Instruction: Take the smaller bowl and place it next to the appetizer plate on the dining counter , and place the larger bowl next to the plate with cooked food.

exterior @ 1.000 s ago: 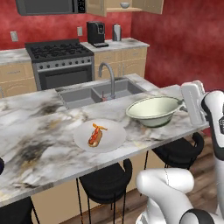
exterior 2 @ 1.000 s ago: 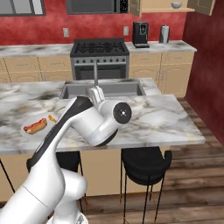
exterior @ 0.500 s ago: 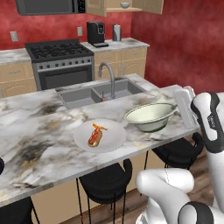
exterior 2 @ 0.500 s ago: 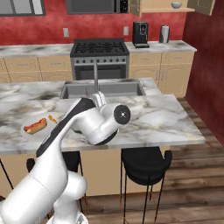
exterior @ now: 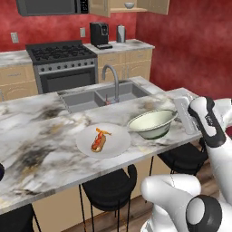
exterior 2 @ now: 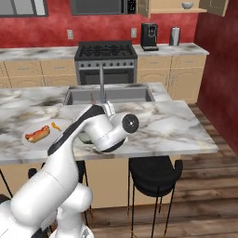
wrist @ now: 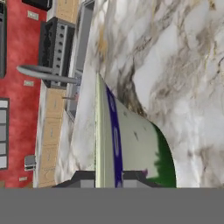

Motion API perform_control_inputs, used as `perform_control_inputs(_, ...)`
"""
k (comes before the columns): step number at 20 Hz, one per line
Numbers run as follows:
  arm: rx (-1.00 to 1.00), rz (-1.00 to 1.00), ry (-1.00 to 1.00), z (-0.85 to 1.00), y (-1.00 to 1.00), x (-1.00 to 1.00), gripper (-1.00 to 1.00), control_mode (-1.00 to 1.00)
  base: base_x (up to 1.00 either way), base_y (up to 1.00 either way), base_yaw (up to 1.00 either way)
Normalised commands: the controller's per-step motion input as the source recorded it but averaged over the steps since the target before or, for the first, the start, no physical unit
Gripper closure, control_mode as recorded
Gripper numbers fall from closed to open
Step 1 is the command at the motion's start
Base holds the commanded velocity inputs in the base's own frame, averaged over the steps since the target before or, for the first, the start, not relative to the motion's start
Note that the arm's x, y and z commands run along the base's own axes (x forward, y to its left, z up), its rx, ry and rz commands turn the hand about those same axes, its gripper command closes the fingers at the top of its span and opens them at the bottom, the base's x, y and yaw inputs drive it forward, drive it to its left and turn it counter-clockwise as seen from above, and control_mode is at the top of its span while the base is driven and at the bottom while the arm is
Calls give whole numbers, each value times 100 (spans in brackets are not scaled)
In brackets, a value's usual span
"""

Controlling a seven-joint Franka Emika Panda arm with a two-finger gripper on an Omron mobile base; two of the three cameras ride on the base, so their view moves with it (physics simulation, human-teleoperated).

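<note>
The long island with a white-grey veined marble top [exterior: 50,136] carries a pale round plate bearing a hot dog and orange bits [exterior: 103,140] near its front edge. Just beside that plate, toward the right end, sits the wide cream bowl with a green foot [exterior: 152,123]. The two-finger gripper [wrist: 109,177] straddles the bowl's rim, apparently clamped on it. This looks like the placing step for the larger bowl; releasing and lifting away come next. Bare marble lies behind the bowl, and the front edge is near.
</note>
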Motion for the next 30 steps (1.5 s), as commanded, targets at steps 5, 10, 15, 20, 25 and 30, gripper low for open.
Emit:
perform_control_inputs(5,-3,0,0,-35,0,37,100,-100,0,0,0)
perform_control_inputs(10,-6,0,-1,-33,4,30,100,-100,0,0,0)
perform_control_inputs(15,-7,-4,-4,-36,43,47,100,-100,0,0,0)
perform_control_inputs(20,-6,-8,0,-34,68,32,100,-100,0,0,0)
perform_control_inputs(25,-6,-9,0,-37,48,2,100,-100,0,0,0)
perform_control_inputs(30,-6,-12,4,-50,11,-52,100,-100,0,0,0)
